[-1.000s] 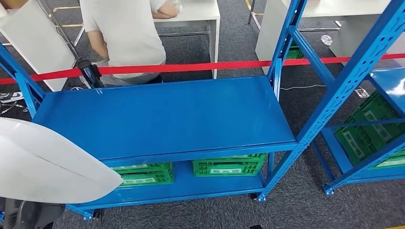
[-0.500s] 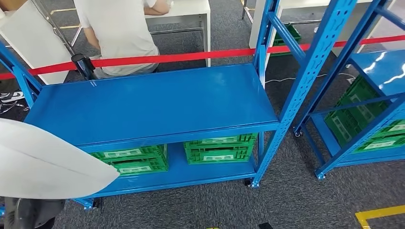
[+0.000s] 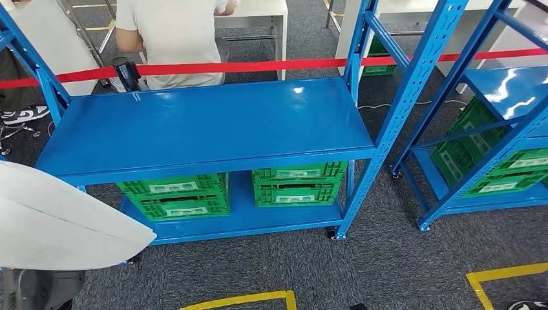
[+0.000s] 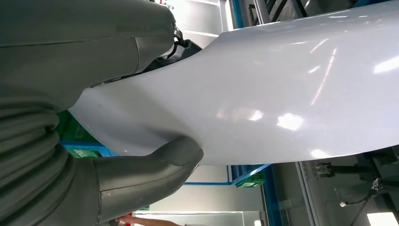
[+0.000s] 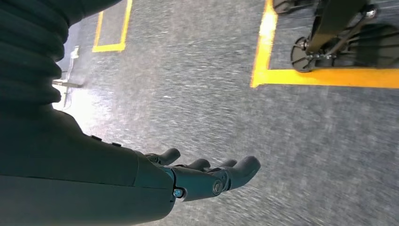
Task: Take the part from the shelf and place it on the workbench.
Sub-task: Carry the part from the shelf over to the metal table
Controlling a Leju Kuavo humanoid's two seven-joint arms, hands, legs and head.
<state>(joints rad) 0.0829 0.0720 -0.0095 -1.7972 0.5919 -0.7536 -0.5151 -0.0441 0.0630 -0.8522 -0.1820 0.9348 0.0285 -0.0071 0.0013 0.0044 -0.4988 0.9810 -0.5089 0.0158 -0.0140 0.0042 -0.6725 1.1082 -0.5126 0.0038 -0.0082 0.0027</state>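
Grey carpet with yellow floor tape surrounds a blue shelf [image 3: 207,129] whose top level lies directly ahead in the head view, with green crates [image 3: 174,196] on its lower level and a red barrier tape [image 3: 258,66] behind it. Beyond the tape a person [image 3: 171,39] sits at a white desk [image 3: 258,13]. The part [image 3: 58,219], a glossy white curved panel, is off the shelf and held at the robot's left side; the left hand [image 4: 141,169] grips its edge, thumb pressed against the underside. The panel's long axis runs out from that hand toward the shelf side. The right hand [image 5: 207,176] hangs over the carpet, fingers extended and holding nothing. Judgement: the pick is done; placement remains. The white desk lies ahead beyond shelf and tape, so the left arm alone carries the move.
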